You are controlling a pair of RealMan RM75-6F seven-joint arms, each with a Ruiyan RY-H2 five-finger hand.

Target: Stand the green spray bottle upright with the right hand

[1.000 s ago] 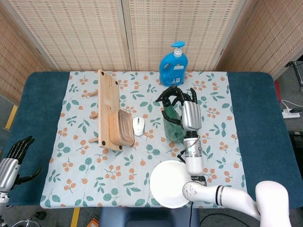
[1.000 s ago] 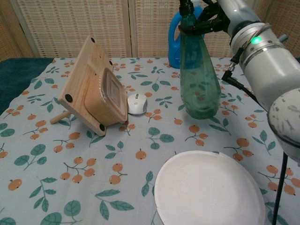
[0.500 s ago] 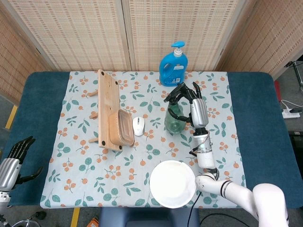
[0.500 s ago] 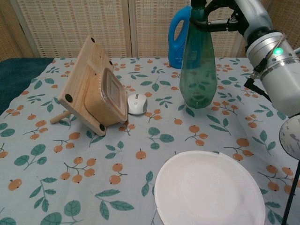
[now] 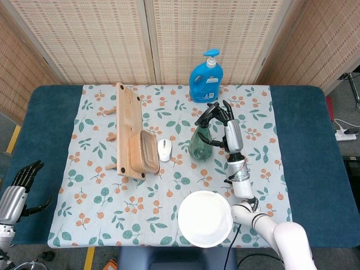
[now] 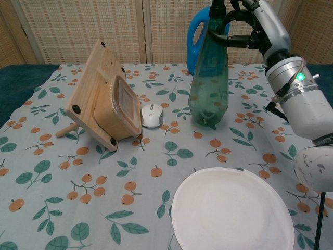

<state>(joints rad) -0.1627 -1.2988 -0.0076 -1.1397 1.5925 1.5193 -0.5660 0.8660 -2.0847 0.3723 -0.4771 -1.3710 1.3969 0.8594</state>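
Note:
The green spray bottle (image 5: pixel 199 144) (image 6: pixel 208 88) stands on its base on the floral cloth, right of the mouse, leaning a little with its top toward the right. My right hand (image 5: pixel 223 125) (image 6: pixel 256 27) grips it around the neck, fingers curled about the dark spray head; the top of the head is cut off in the chest view. My left hand (image 5: pixel 21 179) hangs at the table's near left corner, fingers apart and holding nothing.
A blue pump bottle (image 5: pixel 206 79) (image 6: pixel 199 37) stands just behind the green one. A white mouse (image 5: pixel 163 149) (image 6: pixel 152 115) and a tilted wooden rack (image 5: pixel 132 138) (image 6: pixel 101 96) lie to the left. A white plate (image 5: pixel 204 218) (image 6: pixel 231 216) sits at the front.
The right hand has carried the green bottle leftward and farther from the plate. The bottle now leans slightly instead of hanging straight. The left hand has stayed put.

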